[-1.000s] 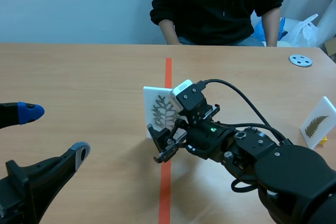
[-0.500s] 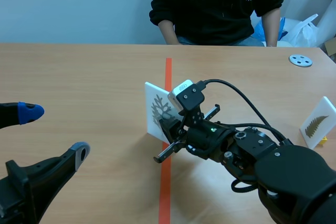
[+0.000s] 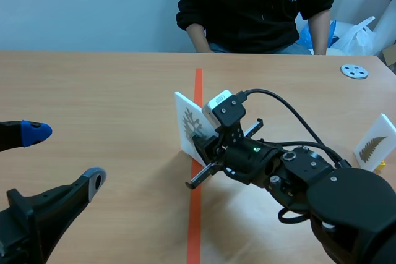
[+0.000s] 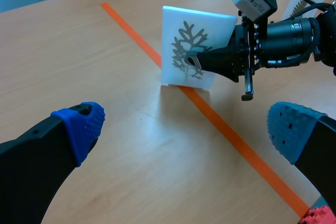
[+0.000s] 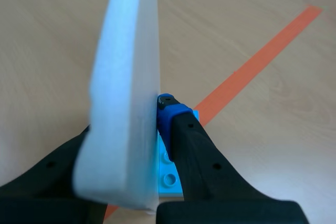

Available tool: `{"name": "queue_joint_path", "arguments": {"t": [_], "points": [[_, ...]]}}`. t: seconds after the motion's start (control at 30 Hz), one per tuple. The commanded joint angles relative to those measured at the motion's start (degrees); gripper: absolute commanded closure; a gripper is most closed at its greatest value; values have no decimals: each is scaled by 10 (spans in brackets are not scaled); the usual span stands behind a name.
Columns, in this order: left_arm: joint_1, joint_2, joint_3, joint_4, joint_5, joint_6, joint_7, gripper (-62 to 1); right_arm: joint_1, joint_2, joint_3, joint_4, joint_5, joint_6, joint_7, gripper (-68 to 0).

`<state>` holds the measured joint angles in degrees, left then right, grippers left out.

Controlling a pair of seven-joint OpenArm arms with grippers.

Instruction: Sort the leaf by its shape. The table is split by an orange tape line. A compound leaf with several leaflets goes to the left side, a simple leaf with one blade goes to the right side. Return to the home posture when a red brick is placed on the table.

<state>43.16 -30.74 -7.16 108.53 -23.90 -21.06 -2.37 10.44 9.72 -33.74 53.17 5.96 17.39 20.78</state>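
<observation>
Left end effector (image 4: pixel 184 129) at the table (image 3: pixel 93 91) near-left corner, fingers spread, holding nothing. Right end effector (image 5: pixel 128 129) clamped on 1 white square card with grey branching leaf print (image 4: pixel 195 51), roughly upright on the orange tape line (image 3: pixel 198 85), mid-table. 2nd white card with fern leaf print (image 3: pixel 375 141) leans at the right edge. 1 grey round disc (image 3: pixel 354 71) at the far-right corner. 1 person in black top (image 3: pixel 253 4) sits behind the far edge.

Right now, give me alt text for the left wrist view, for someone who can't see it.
The right gripper holds an upright white leaf card, printed with a grey branching leaf, on the orange tape line. The left gripper, blue-padded, is open before it.
</observation>
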Motion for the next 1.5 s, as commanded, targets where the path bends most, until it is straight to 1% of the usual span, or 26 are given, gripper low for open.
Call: {"name": "queue_joint_path", "arguments": {"t": [0.0,0.27,0.33,0.4,0.47,0.6,0.8,0.9,1.0,1.1,1.17,1.27,1.33,1.47], "points": [[-2,4,1,10,-5,0,-8,-623,7,4,10,19,5,0,10,-15],[-2,4,1,10,-5,0,-8,-623,-26,13,73,71,16,5,3,-15],[-2,4,1,10,-5,0,-8,-623,-39,19,93,94,24,10,-6,-15],[-2,4,1,10,-5,0,-8,-623,-55,29,113,120,31,24,-8,-15],[-2,4,1,10,-5,0,-8,-623,-73,38,134,150,42,31,-14,-15],[-2,4,1,10,-5,0,-8,-623,-116,54,182,210,53,37,-37,-15],[-2,4,1,10,-5,0,-8,-623,-193,77,262,295,97,38,-59,-15],[-2,4,1,10,-5,0,-8,-623,-231,85,304,333,113,50,-69,-15],[-2,6,1,10,-5,0,-8,-623,-270,92,340,362,145,52,-78,-15],[-2,6,1,10,-5,0,-8,-623,-305,92,377,377,169,54,-81,-15],[-2,6,1,10,-5,0,-8,-623,-322,92,398,377,185,63,-83,-15],[-2,6,1,10,-5,0,-8,-623,-337,92,424,377,192,65,-93,-15],[-2,6,1,10,-5,0,-8,-623,-342,92,435,376,202,64,-106,-15],[-2,6,1,10,-5,0,-8,-623,-341,92,441,353,216,60,-108,-15]]}}
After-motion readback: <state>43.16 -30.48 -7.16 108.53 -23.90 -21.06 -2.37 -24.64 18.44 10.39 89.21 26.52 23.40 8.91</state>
